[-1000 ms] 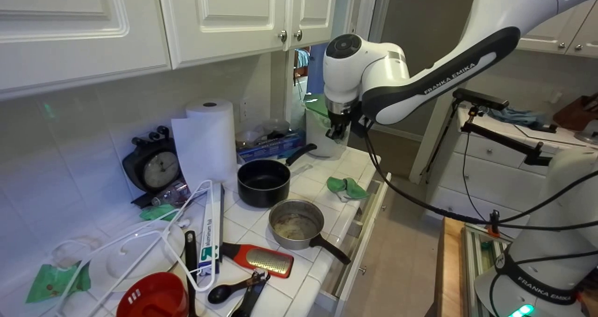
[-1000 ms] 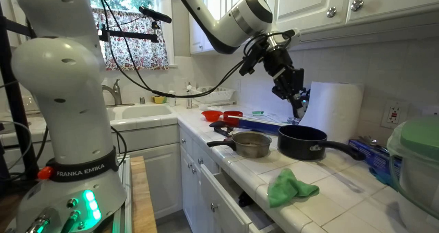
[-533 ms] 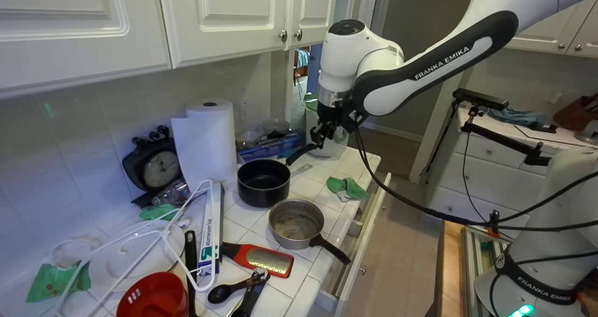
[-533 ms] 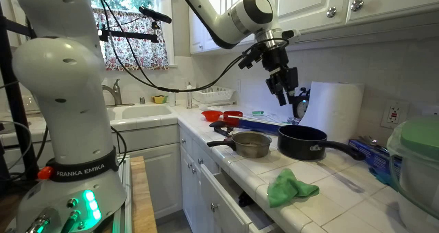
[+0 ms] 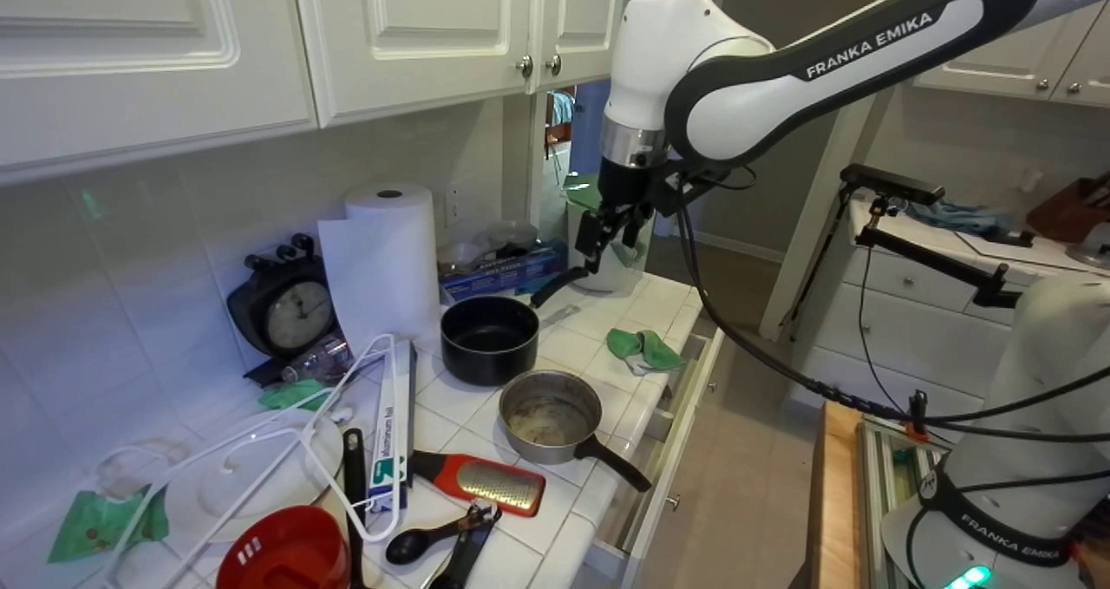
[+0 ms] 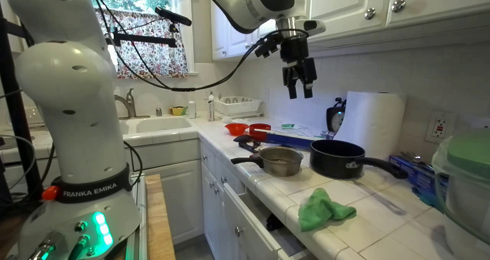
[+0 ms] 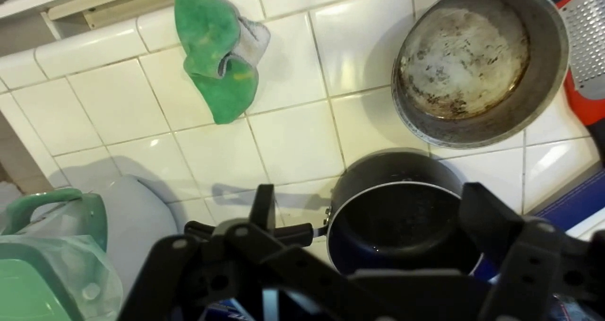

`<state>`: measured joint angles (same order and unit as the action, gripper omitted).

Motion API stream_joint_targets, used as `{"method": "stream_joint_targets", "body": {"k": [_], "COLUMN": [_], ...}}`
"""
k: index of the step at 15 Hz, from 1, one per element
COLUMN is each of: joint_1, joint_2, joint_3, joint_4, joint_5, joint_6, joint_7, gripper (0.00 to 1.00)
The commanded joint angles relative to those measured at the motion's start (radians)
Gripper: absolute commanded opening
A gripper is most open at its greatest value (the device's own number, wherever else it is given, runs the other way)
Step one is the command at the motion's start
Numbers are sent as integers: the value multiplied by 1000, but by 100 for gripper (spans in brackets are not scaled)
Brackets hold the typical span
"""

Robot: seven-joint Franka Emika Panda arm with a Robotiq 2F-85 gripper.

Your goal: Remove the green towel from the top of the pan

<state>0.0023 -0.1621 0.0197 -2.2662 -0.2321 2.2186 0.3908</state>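
A crumpled green towel (image 6: 323,210) with a greyish-white part (image 7: 253,44) lies on the tiled counter by its front edge, apart from both pans. Behind it stand a black pan (image 6: 337,160) and a worn grey metal pan (image 6: 281,162), both uncovered, their insides bare in the wrist view. My gripper (image 6: 300,94) hangs high above the counter, pointing down, its fingers spread with nothing between them. Seen from the wrist, the gripper (image 7: 368,193) spans the black pan (image 7: 401,226) far below, and the towel (image 7: 208,32) lies off toward the upper left.
A drawer (image 6: 249,229) stands pulled out below the towel. A paper towel roll (image 6: 377,122) and a green-lidded white container (image 6: 467,152) stand behind and beside the pans. A red grater (image 5: 494,485) and white hangers (image 5: 390,433) crowd the counter. Cabinets (image 6: 344,7) hang overhead.
My gripper has gone from shut to open. It has swung from a tilt to pointing straight down and has risen away from the counter. Towel and pans have stayed put.
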Motion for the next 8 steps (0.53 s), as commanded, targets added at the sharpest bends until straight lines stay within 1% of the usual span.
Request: {"method": "stream_joint_targets", "body": {"k": [1, 2, 4, 8], "joint_1": [3, -11, -10, -10], "joint_2": [-90, -34, -60, -66], "joint_3": [21, 22, 30, 32], "joint_4": [-36, -4, -9, -13], "joint_5": [66, 27, 36, 37], "joint_6": [-88, -51, -78, -81], "joint_7": [-2, -3, -3, -3], "gripper": [100, 100, 100, 100]}}
